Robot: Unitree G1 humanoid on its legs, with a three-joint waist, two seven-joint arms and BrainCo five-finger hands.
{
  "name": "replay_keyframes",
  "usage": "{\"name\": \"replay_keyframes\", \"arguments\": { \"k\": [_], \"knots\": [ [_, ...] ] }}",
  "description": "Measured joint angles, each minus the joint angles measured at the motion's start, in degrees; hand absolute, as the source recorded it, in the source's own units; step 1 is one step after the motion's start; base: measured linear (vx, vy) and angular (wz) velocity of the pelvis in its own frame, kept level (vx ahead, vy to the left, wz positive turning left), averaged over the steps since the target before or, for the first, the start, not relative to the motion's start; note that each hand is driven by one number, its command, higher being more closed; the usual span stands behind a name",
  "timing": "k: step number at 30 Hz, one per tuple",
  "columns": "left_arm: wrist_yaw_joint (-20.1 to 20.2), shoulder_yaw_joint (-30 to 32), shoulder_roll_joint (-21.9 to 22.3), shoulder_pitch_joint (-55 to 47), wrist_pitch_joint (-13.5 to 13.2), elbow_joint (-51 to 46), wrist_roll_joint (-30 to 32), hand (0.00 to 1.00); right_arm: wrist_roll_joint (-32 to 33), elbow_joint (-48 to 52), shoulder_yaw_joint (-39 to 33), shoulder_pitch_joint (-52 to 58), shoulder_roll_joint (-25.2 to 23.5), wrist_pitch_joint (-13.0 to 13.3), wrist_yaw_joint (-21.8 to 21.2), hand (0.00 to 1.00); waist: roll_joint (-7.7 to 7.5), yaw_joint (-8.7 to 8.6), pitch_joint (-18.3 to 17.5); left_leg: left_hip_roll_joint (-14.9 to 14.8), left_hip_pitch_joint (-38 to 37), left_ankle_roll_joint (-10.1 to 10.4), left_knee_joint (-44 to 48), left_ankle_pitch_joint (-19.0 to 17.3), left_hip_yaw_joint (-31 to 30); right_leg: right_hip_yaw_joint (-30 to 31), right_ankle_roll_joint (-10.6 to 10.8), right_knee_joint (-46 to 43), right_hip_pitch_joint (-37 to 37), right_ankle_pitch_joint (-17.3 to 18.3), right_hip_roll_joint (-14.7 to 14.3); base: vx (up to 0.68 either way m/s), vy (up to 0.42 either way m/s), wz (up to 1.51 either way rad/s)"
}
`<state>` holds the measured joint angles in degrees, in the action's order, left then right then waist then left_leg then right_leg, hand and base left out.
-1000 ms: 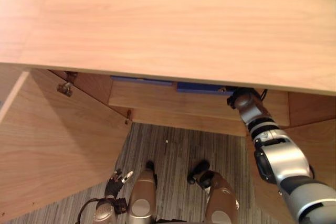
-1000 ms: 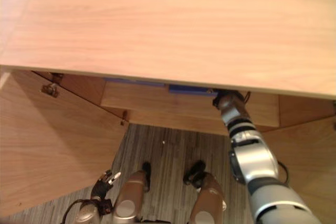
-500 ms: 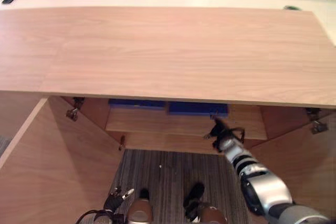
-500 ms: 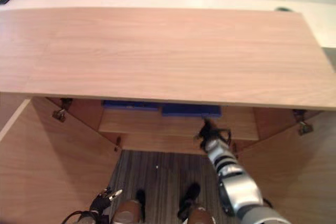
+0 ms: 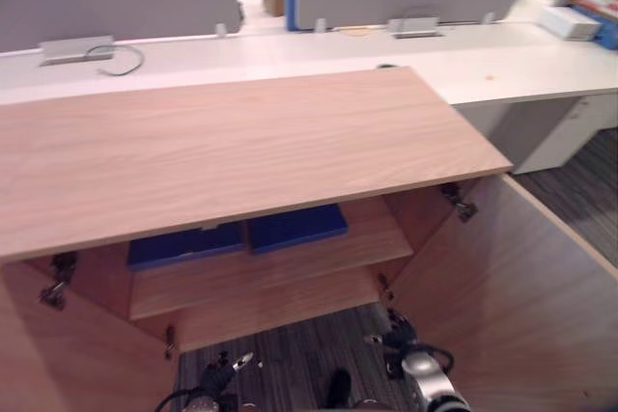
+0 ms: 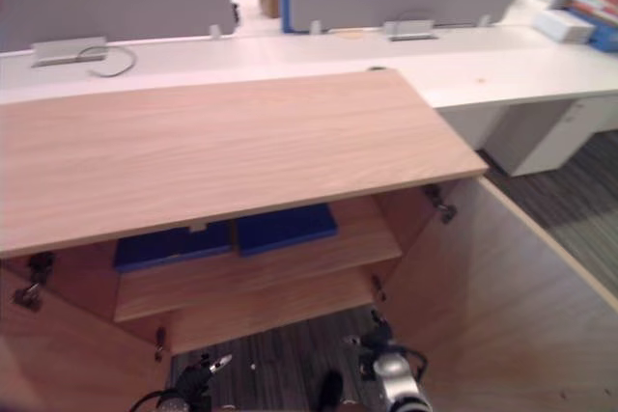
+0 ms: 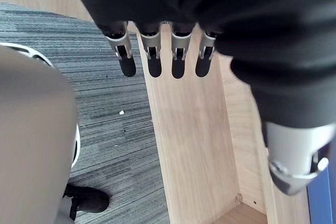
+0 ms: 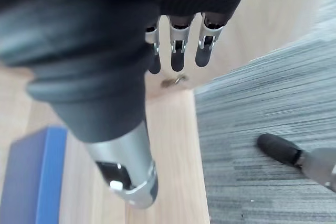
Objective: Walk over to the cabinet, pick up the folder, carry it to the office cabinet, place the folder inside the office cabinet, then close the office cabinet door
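The cabinet stands with both doors open: the right door swings out to the robot's right, the left door to its left. On the upper shelf the left folder and the right folder, both blue, lie flat side by side, with their backs hidden under the top. The left hand and the right hand hang low, fingers straight, holding nothing. The right hand is near the right door's hinged edge, so I judge it nearer for closing.

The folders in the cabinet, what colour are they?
Dark blue. The folders show best in the left eye view, lying on the shelf.
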<state>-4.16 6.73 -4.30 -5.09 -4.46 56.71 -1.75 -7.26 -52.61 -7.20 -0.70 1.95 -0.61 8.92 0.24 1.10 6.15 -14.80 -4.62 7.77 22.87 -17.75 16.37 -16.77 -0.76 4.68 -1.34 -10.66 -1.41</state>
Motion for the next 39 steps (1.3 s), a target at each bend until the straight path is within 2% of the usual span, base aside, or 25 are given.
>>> {"name": "replay_keyframes", "arguments": {
  "k": [2,3,4,7,9,12,17,19,20,21,22,24,26,27,28,29,30,31,32,34,35,36,37,38,39],
  "knots": [
    [-0.2,0.8,0.4,-0.1,0.0,0.3,0.0,0.0,4.0,0.1,-2.5,1.7,0.3,0.6,0.4,0.0,0.59,0.0,0.0,1.3,-0.3,-0.4,1.0,-2.4,-5.9,5.1,0.0,-0.2,-1.5,-0.4,-1.4,-0.04,0.146,-1.42],
    [-0.4,1.0,0.9,0.0,-0.1,1.2,-0.2,0.0,6.6,0.2,-3.8,2.8,0.7,1.0,0.8,0.0,1.1,-0.5,-0.1,3.0,-0.5,-0.8,0.3,-4.3,-10.0,8.1,0.5,-0.2,-2.8,-1.0,-1.9,-0.07,0.169,-1.4],
    [-0.5,1.0,1.2,0.1,-0.1,1.4,-0.3,0.0,7.1,0.2,-4.7,3.4,0.8,1.1,0.9,0.0,1.18,-0.74,-0.1,4.0,-0.5,-1.0,0.1,-4.9,-10.5,9.5,1.0,-0.1,-3.5,-1.4,-1.8,-0.09,0.186,-1.07],
    [-0.7,0.0,1.8,0.4,-0.4,2.3,-0.8,0.0,11.9,0.2,-7.7,6.8,1.4,1.3,1.4,0.0,1.53,-1.97,-0.2,8.2,-1.0,-3.2,-1.9,-4.3,-7.4,14.9,2.0,0.1,-5.8,-4.1,-0.1,-0.11,0.187,-0.71],
    [-0.9,-0.1,1.8,0.3,-0.5,2.4,-1.2,0.0,14.3,1.3,-8.6,6.8,1.3,1.4,1.3,0.0,1.76,-1.97,-0.4,9.6,-1.5,-4.0,-3.4,-3.9,-3.5,18.9,2.5,0.1,-7.7,-5.0,0.4,-0.08,0.134,-0.96],
    [-1.0,-1.4,1.7,0.3,-0.5,2.8,-0.7,0.0,20.3,3.0,-10.0,7.0,1.3,2.1,1.4,0.0,2.01,-3.22,-0.4,12.4,-3.3,-5.4,-7.4,-2.7,0.6,23.5,2.9,0.1,-9.5,-6.0,0.8,-0.03,0.069,-0.67],
    [-0.9,-0.8,2.0,0.3,-0.4,3.6,-1.3,0.0,24.7,6.9,-14.7,8.7,0.5,3.1,1.9,0.0,1.91,-4.01,-0.1,14.3,-7.3,-6.3,-10.8,-1.5,3.3,27.8,3.2,-1.9,-10.1,-6.3,-0.3,0.01,0.035,-0.53],
    [-0.7,0.5,2.6,0.3,-0.3,3.5,-1.2,0.0,25.9,10.6,-16.0,9.4,-0.4,3.3,2.4,0.0,1.95,-3.97,0.7,14.5,-8.5,-6.5,-10.8,-1.4,5.2,28.5,3.1,-4.9,-10.9,-5.0,-0.8,-0.03,0.008,-0.51],
    [-0.6,1.5,3.1,0.4,-0.3,3.3,-0.9,0.0,26.4,12.6,-16.8,9.6,-0.9,3.4,2.6,0.0,2.05,-4.3,1.3,14.5,-8.9,-6.5,-10.9,-1.3,6.5,24.3,0.5,-9.5,-13.0,-1.8,0.0,-0.05,0.021,-0.34],
    [-0.5,2.1,3.3,0.3,-0.3,2.8,-0.8,0.0,26.4,14.1,-18.0,9.5,-1.4,3.4,3.0,0.0,2.15,-4.12,2.4,14.6,-9.8,-6.6,-11.4,-1.3,8.2,14.7,-4.4,-17.6,-16.1,2.7,2.9,-0.05,0.067,-0.32],
    [-0.5,2.8,3.4,0.0,-0.3,2.7,-0.9,0.0,26.4,15.0,-18.7,9.5,-1.8,3.4,3.1,0.0,2.12,-4.07,2.7,14.8,-10.6,-6.6,-12.0,-1.3,8.8,10.2,-5.1,-21.7,-17.4,4.9,5.0,-0.03,0.088,-0.29],
    [-0.4,3.9,3.8,-0.8,-0.3,1.7,-1.0,0.0,26.4,18.8,-21.3,10.0,-2.9,3.5,4.3,0.0,1.75,-3.93,2.6,16.2,-12.8,-6.7,-13.7,-1.3,9.8,-2.6,-4.3,-33.8,-18.7,12.8,13.3,0.07,0.039,-0.18],
    [-0.4,3.9,3.8,-1.0,-0.3,1.5,-1.0,0.0,26.4,21.5,-22.4,10.0,-2.8,3.6,4.9,0.0,1.4,-4.14,2.4,16.3,-13.5,-6.6,-13.5,-1.5,9.9,-5.8,-4.0,-39.4,-18.6,16.6,16.9,0.17,-0.066,-0.11],
    [-0.3,4.1,3.7,-1.1,-0.3,1.1,-1.2,0.0,26.4,22.3,-23.4,8.9,-2.1,3.9,5.4,0.0,1.41,-4.29,2.6,16.4,-13.4,-6.2,-12.2,-1.9,9.4,-6.3,-3.1,-39.3,-18.5,16.6,15.9,0.2,-0.119,-0.26],
    [-0.2,4.3,3.6,-1.1,-0.3,1.1,-1.3,0.0,26.4,22.4,-23.4,7.8,-1.6,4.0,5.5,0.0,1.54,-4.28,2.7,16.0,-13.0,-6.7,-11.1,-1.6,9.1,-6.0,-3.3,-38.3,-18.2,16.4,15.0,0.18,-0.171,-0.59],
    [0.2,4.6,3.5,-1.1,-0.2,1.3,-1.3,0.0,26.4,22.4,-23.5,5.0,-0.5,4.2,6.0,0.0,1.02,-4.06,2.8,15.4,-11.2,-8.6,-8.6,-1.6,7.3,-4.3,-2.8,-34.3,-17.2,14.6,12.9,0.04,-0.116,-0.72],
    [0.3,4.6,3.5,-1.1,-0.3,1.3,-1.3,0.0,26.4,22.2,-23.6,3.3,0.2,4.3,6.3,0.0,1.28,-3.64,2.7,15.8,-10.3,-8.8,-9.8,-2.2,5.4,-3.1,-2.4,-30.7,-16.5,12.7,10.7,-0.09,-0.134,-1.22],
    [0.7,4.0,3.5,-1.1,-0.4,1.4,-1.1,0.0,26.3,22.7,-25.6,-1.3,1.3,4.7,7.0,0.0,3.44,-2.91,1.8,13.7,-7.4,-8.6,-14.9,1.7,5.4,-5.1,-4.3,-33.3,-17.0,14.3,8.8,-0.18,-0.078,-0.85],
    [0.9,3.3,3.2,-1.1,-0.3,1.4,-1.2,0.0,26.3,23.2,-27.4,-2.2,2.5,5.1,7.4,0.0,1.96,-3.18,1.5,14.5,-7.2,-8.9,-15.1,2.6,5.5,-6.3,-2.2,-41.0,-16.9,19.7,13.0,-0.16,-0.071,-0.47],
    [0.9,2.8,2.7,-1.2,-0.3,1.3,-1.5,0.0,26.3,22.6,-29.5,-2.8,6.0,5.7,8.1,0.0,1.66,-2.85,0.7,15.0,-8.0,-8.3,-16.5,3.0,5.3,-6.1,4.2,-38.5,-12.0,23.5,17.0,0.05,-0.099,0.0],
    [0.8,2.8,2.5,-0.8,-0.2,1.6,-1.5,0.0,26.4,21.6,-29.7,-5.4,8.3,5.7,8.4,0.0,2.23,-2.48,0.7,14.3,-7.4,-7.8,-16.2,3.5,6.2,-4.9,4.8,-34.0,-11.1,22.3,15.4,0.14,-0.18,-0.4],
    [0.8,2.8,2.3,-0.8,0.1,2.1,-1.5,0.0,26.4,21.0,-29.6,-7.1,9.2,5.8,8.6,0.0,2.74,-2.69,0.5,13.6,-6.6,-7.2,-15.5,4.7,6.6,-4.6,3.9,-30.5,-10.0,20.8,13.7,0.19,-0.222,-0.59],
    [0.8,3.3,2.3,-0.8,0.2,2.3,-1.7,0.0,26.5,20.3,-29.6,-8.5,9.6,5.8,8.8,0.0,2.66,-2.43,0.6,12.9,-5.1,-6.6,-12.1,5.3,6.5,-4.0,3.2,-26.9,-8.6,19.1,12.4,0.12,-0.171,-0.59],
    [0.8,3.7,2.2,-0.8,0.0,2.1,-1.9,0.0,26.6,19.2,-29.4,-9.6,10.0,6.0,8.9,0.0,1.81,-1.66,0.9,12.5,-4.0,-6.3,-11.1,3.7,6.2,-2.8,2.8,-22.5,-6.0,17.0,11.6,0.14,-0.161,-0.62],
    [0.8,3.7,2.1,-0.8,0.0,2.1,-1.9,0.0,27.1,18.2,-29.5,-11.0,10.7,6.1,9.2,0.0,1.77,-1.75,0.9,12.7,-4.3,-5.7,-15.1,3.4,6.0,-2.2,2.7,-19.0,-3.4,15.3,11.3,0.07,-0.096,-0.49]
  ]
}}
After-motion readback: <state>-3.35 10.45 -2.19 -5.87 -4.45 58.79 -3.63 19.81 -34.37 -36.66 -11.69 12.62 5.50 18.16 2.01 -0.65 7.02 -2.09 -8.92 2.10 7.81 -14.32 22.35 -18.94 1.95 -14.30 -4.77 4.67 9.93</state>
